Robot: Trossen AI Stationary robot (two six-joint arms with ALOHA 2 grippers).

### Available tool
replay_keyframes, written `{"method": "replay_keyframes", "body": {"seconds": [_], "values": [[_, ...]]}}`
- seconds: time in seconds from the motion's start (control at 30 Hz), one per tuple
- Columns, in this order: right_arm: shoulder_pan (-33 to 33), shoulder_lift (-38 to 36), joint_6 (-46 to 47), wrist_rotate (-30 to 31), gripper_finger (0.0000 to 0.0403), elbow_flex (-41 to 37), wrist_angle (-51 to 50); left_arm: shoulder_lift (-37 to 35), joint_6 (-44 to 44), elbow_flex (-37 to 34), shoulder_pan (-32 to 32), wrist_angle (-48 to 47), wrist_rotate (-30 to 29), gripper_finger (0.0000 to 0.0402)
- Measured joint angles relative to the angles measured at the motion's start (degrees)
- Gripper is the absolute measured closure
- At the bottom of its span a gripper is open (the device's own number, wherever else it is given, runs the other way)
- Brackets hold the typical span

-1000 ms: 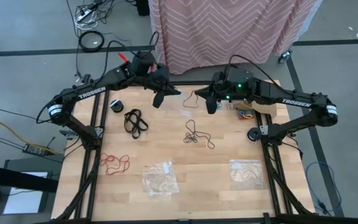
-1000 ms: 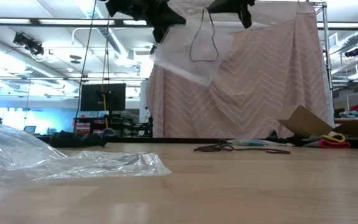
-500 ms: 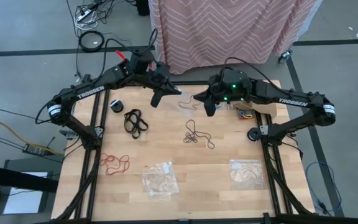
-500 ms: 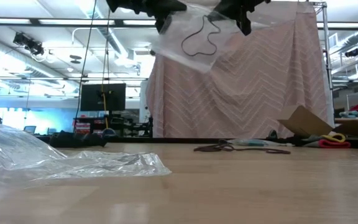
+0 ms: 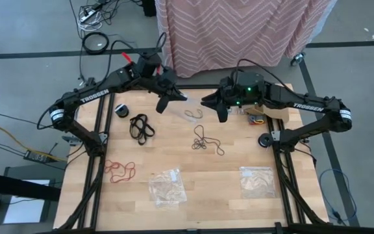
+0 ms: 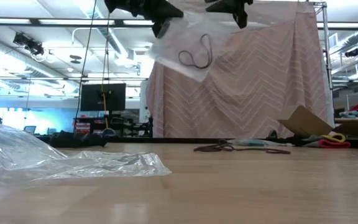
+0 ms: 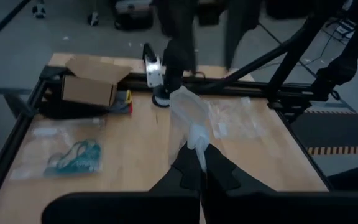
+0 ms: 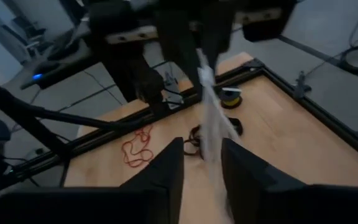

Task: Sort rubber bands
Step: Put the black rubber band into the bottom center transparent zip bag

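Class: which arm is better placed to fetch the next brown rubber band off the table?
Probably right: the right gripper is open and hangs nearer the brown rubber bands, while the left gripper is shut on the clear bag.

Both arms reach inward and meet high above the far middle of the counter, elbows bent out to the sides. The left pincer [image 5: 163, 101] has its fingers [image 7: 219, 169] pressed together. The right pincer [image 5: 219, 108] faces it from just beside, its fingers [image 8: 166, 167] parted with a narrow gap between them.
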Motion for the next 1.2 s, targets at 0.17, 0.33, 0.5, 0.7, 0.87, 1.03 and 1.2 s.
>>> {"method": "replay_keyframes", "body": {"seconds": [0.17, 0.33, 0.5, 0.7, 0.87, 1.03, 1.2], "values": [[0.0, -0.1, -0.1, -0.2, 0.0273, 0.0, -2.5, 0.0, 3.3, 0.0, 1.0, -5.8, -0.6, 0.0402], [0.0, -0.1, -0.1, 2.3, 0.027, 0.0, -10.4, -0.5, 7.2, 0.0, 2.5, -14.0, -0.7, 0.0402], [0.1, 0.4, 0.1, 5.1, 0.0276, -2.4, -16.8, -2.4, 8.7, 0.0, 4.1, -16.3, 2.2, 0.0402], [1.1, 3.2, 3.8, 4.9, 0.0277, -10.9, -12.3, -6.3, 8.5, 0.0, 6.3, -16.3, 3.1, 0.0402], [2.8, 8.0, 8.3, 3.7, 0.0279, -18.0, -1.3, -7.7, 7.3, 0.0, 8.0, -16.2, 4.8, 0.0402], [4.0, 14.2, 10.2, 3.2, 0.0279, -19.9, 2.1, -8.6, 3.0, -2.5, 8.2, -9.9, 10.3, 0.0402], [4.9, 19.8, 10.3, 2.0, 0.028, -19.9, 3.3, -10.3, -2.0, -5.4, 8.3, -2.4, 11.2, 0.0402]]}}
